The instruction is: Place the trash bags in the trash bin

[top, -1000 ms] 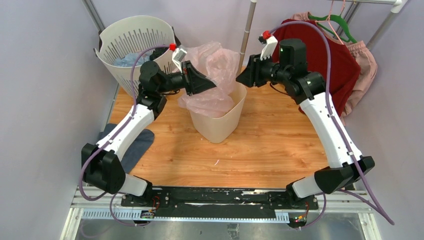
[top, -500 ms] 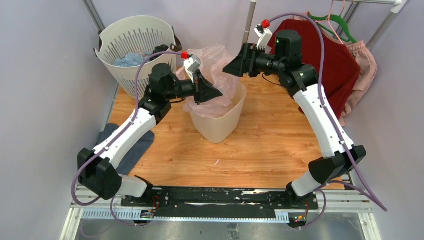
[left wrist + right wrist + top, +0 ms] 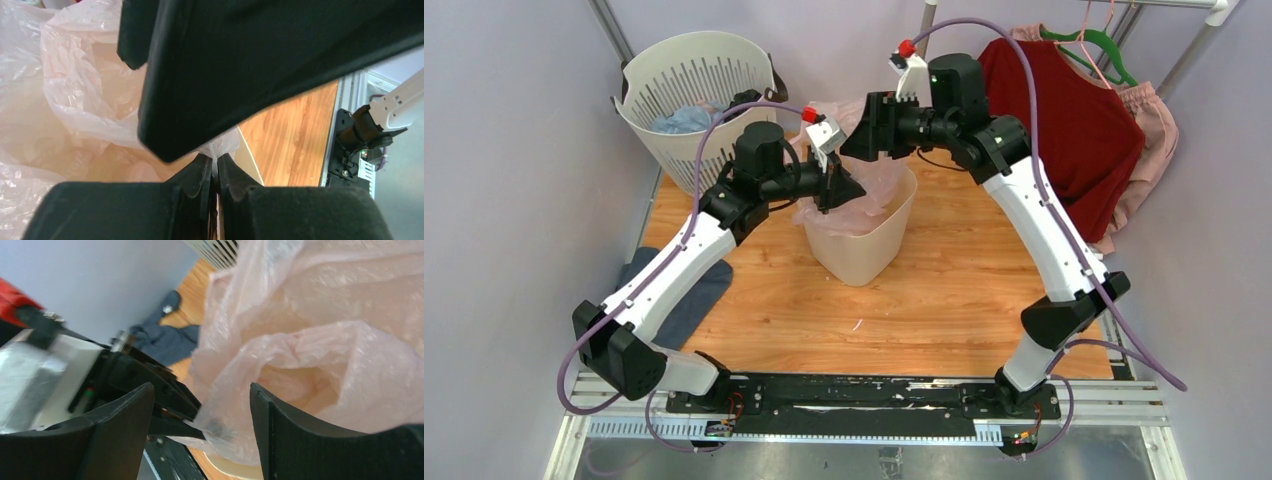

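Note:
The trash bag [image 3: 879,185], thin crinkled pale-pink plastic, bunches over the mouth of the cream trash bin [image 3: 864,250] and hangs partly inside it. My left gripper [image 3: 854,192] is over the bin's left rim. In the left wrist view that gripper [image 3: 216,161] is shut on a pinch of the bag [image 3: 75,90], with the bin's rim [image 3: 247,162] just below. My right gripper [image 3: 846,145] hovers above the left one, open. In the right wrist view its jaws [image 3: 200,427] straddle a fold of the bag [image 3: 310,340] without touching it, right where the left fingers [image 3: 175,412] pinch it.
A white slotted basket [image 3: 689,90] with blue cloth stands at the back left. A red garment [image 3: 1074,120] and a pink one [image 3: 1149,130] hang at the back right, beside a metal pole [image 3: 919,60]. A blue-grey cloth [image 3: 679,290] lies on the wooden table [image 3: 964,290] near the left arm.
The right gripper has opened and swung left, over the bin and the left gripper. The left gripper moved right and lower with the bag, which now sits lower over the bin.

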Robot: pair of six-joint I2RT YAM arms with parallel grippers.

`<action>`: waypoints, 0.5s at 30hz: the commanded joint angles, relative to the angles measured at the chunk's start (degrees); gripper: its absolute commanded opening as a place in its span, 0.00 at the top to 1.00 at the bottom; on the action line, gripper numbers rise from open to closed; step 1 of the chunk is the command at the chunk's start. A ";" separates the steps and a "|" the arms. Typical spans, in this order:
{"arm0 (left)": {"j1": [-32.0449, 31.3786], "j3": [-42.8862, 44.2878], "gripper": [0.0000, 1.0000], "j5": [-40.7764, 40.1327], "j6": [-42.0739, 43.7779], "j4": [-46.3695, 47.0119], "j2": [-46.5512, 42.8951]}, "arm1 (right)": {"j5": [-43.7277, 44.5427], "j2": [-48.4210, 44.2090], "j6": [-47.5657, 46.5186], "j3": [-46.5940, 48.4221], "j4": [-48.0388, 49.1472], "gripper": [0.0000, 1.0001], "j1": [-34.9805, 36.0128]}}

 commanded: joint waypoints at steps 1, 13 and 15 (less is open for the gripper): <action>-0.59 2.41 0.89 -3.49 3.65 -4.08 -0.60 | 13.18 4.06 -5.56 8.11 -13.10 0.26 3.78; -0.97 3.87 0.89 -5.00 5.45 -6.03 -1.59 | 23.47 8.62 -7.34 14.30 -20.66 0.31 8.14; -1.01 3.84 0.89 -4.64 5.46 -6.15 -1.70 | 24.13 9.54 -7.14 16.17 -21.39 0.31 8.55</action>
